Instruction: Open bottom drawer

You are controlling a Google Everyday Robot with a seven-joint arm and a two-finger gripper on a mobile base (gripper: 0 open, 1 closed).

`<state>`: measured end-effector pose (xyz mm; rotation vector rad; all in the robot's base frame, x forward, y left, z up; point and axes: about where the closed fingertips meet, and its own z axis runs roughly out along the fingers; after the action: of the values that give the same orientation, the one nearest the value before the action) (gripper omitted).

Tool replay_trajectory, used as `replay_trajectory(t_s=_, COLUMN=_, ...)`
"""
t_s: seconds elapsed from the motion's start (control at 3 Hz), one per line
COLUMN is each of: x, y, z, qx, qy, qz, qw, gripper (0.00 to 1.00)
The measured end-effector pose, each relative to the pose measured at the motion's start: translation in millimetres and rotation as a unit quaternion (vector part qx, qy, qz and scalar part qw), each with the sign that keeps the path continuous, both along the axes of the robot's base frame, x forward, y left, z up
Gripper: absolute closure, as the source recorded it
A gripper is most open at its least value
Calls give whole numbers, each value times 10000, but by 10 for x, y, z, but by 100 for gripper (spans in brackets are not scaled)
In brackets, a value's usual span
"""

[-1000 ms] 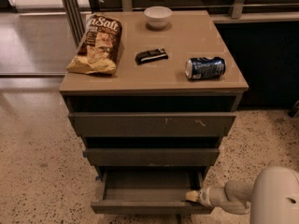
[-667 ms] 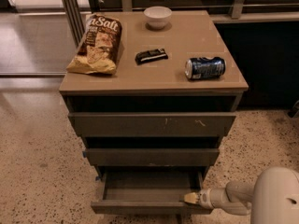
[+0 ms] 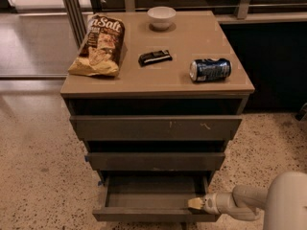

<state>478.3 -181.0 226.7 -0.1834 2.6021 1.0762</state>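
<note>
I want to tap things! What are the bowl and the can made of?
The white bowl looks like glazed ceramic, smooth and glossy, maybe plastic. The blue can looks metal: silvery shiny end. The claw sits at the open bottom drawer, front right.

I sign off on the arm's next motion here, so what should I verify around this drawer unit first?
1. Shallow dark grey-brown bottom drawer pulled out from the cabinet: ok.
2. The gripper sits at that drawer's right front corner: ok.
3. The gripper has a hold on the drawer front: cannot tell.
4. Blue drink can lies on its side on the tan cabinet top, set back from the front edge: ok.
5. Room for the drawer to travel further forward: cannot tell, since the view ends at the drawer front.
</note>
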Motion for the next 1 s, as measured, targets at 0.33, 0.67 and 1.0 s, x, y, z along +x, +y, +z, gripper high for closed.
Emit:
replay_trajectory(t_s=0.33, x=123, y=61, z=293, qx=-127, qy=-596, qz=85, qw=9981, gripper=100)
replay_trajectory(t_s=0.67, x=248, y=195, z=745, qx=-367, qy=-1508, qz=220, qw=9876, gripper=100)
replay_trajectory(t_s=1.0, x=323, y=330, z=856, qx=-323, qy=-1708, qz=239, qw=9845, gripper=84)
